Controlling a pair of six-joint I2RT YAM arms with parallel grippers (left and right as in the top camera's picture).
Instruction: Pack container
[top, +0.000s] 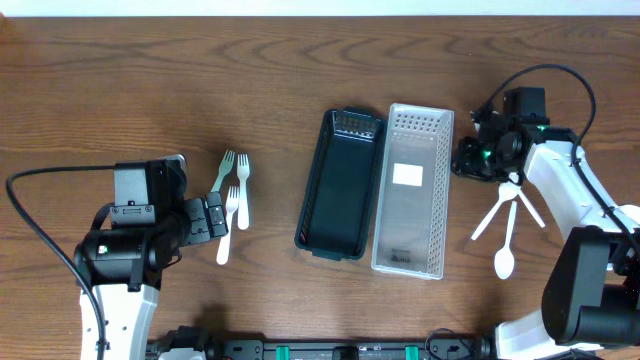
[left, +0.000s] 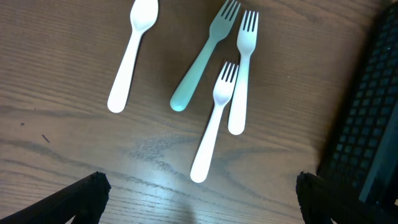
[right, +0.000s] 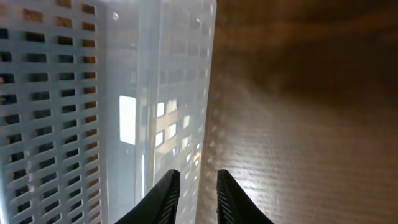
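the clear basket (top: 410, 225) lies in the middle of the table (top: 300, 70), its long side running away from the robot. a black tray (top: 338, 200) lies just beside it on the left, the long sides touching or almost touching.

further left of the basket, beyond the tray, there are three forks: a green fork (top: 222, 172) and two white forks (top: 242, 190). the left gripper (top: 213, 215) hovers near their handles. in the left wrist view its fingers (left: 87, 196) are wide apart, with the fork handles lying in front of them, and one white spoon (left: 129, 59) lies a bit more far from the basket than the forks.

the right gripper (top: 467, 160) is at the right wall of the basket, near its far end. its fingers (right: 166, 196) stand close together with a narrow gap, beside the wall, on its outer side. i cannot tell if they touch it.

right of the basket, three white utensils (top: 505, 215) lie fanned out; one of them is clearly a spoon.
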